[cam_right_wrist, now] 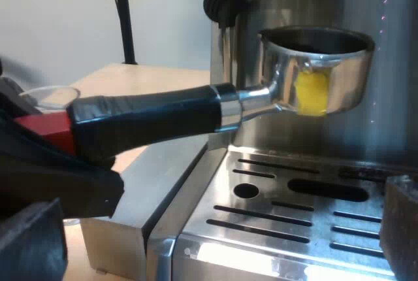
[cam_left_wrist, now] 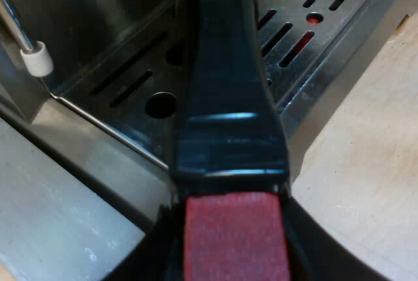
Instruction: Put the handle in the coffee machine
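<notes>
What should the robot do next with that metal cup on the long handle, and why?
Probably lift it a little. The left pincer grips the portafilter by its red-ended handle. The basket hangs above the drip tray, its open rim just short of the espresso machine above it. It likely has to rise into the machine before a twist can lock it.

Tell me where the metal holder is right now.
In the right wrist view the metal holder hangs above the drip tray, its cup at the espresso machine's front; my left pincer grips its red end.
</notes>
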### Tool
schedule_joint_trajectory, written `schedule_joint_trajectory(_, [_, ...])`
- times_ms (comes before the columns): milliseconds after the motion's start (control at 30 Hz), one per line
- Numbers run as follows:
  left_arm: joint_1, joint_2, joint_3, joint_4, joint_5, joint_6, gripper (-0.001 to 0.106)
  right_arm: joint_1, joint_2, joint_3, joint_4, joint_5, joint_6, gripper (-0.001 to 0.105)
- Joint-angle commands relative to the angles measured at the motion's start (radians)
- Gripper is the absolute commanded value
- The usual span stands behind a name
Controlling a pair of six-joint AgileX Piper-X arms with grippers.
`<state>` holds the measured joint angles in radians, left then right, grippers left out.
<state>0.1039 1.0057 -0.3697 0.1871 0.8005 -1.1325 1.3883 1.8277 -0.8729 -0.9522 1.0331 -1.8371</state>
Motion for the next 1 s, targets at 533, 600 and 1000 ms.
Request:
schedule_joint_trajectory(533, [0.001, 0.046, -0.008, -0.122, 0.057, -0.050, 0.000, 0.000, 0.014, -0.056, 0.069, 0.108, 0.199, 0.105])
schedule_joint_trajectory(600, [0.001, 0.046, -0.008, -0.137, 0.068, -0.054, 0.000, 0.000, 0.029, -0.087, 0.068, 0.137, 0.185, 0.105])
schedule_joint_trajectory(1000, [0.001, 0.081, -0.010, -0.195, 0.095, -0.075, 0.000, -0.008, 0.092, -0.175, 0.048, 0.227, 0.077, 0.105])
